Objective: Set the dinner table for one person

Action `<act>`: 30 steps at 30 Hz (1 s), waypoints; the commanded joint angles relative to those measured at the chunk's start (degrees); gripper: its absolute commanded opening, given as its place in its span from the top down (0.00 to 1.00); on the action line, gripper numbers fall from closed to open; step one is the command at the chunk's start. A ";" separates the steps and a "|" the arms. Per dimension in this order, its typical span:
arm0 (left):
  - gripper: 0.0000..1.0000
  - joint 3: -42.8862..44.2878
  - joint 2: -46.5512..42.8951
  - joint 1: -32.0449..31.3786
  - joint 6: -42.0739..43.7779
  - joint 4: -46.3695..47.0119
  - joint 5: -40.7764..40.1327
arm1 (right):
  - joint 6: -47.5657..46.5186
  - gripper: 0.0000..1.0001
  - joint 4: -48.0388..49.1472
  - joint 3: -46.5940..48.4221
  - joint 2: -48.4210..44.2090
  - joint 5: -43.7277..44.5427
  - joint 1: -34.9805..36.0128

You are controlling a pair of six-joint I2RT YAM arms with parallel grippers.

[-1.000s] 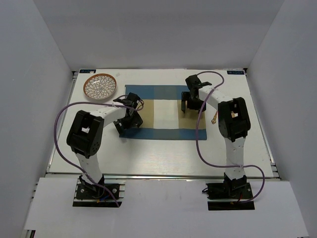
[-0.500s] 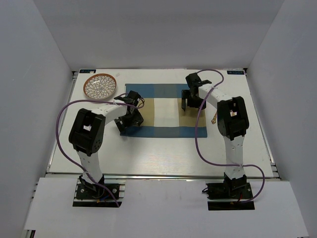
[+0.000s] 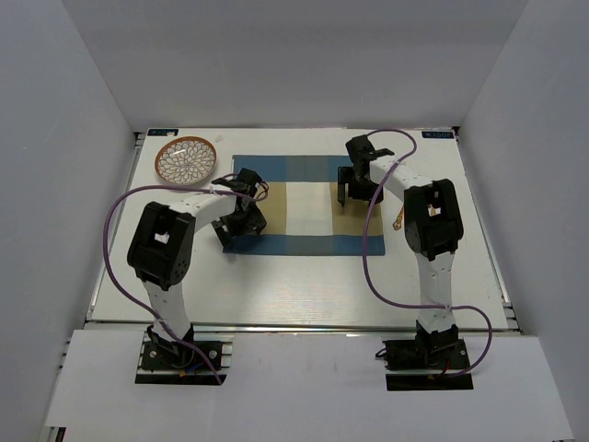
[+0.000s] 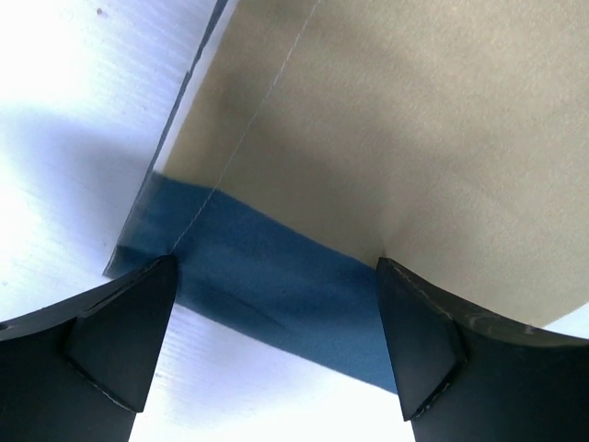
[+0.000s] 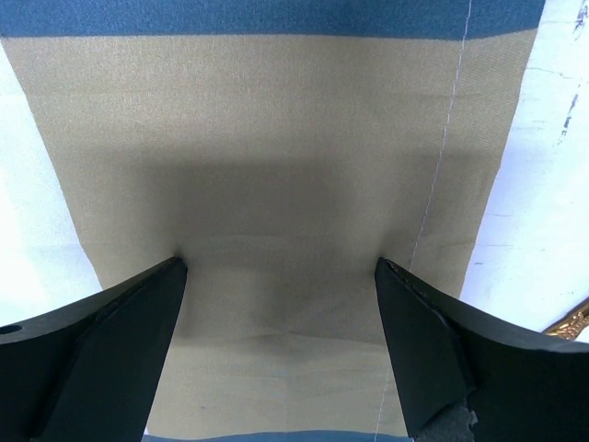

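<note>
The white surface (image 3: 304, 295) lies under both arms, and the checked placemat (image 3: 308, 210) rests on its middle. The left end effector (image 4: 276, 267) is spread wide, tips on the placemat's left edge (bare surface just beside). The right end effector (image 5: 281, 265), also wide, touches the tan band. A patterned plate (image 3: 187, 161) sits far left.

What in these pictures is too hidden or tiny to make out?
1. Gold utensil: top view, the right arm hides part; right wrist view, the frame's corner cuts it off. Fork or spoon, unclear.
2. Placemat, left edge: top view, the left gripper covers it.
3. Plate pattern: top view, too small.
</note>
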 commanded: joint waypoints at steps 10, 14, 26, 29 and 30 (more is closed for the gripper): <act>0.02 6.06 -7.63 -0.56 -0.77 -5.19 -1.42 | 0.50 0.11 -1.79 6.12 -5.15 -0.44 -0.35; 0.02 7.29 -11.49 -0.56 -0.77 -5.72 -1.78 | 0.32 0.11 -3.99 9.47 -8.13 -0.79 -0.08; 0.02 6.24 -22.93 9.45 -10.34 -0.45 -7.76 | 9.71 0.11 30.79 -44.73 -67.39 -34.66 2.91; 0.02 6.15 -21.52 14.99 -13.86 2.26 -4.07 | 14.29 0.11 34.50 -51.25 -78.75 -44.33 3.44; 0.02 5.80 -19.35 17.70 -14.21 4.10 -2.50 | 15.26 0.11 35.38 -52.39 -81.15 -47.17 3.70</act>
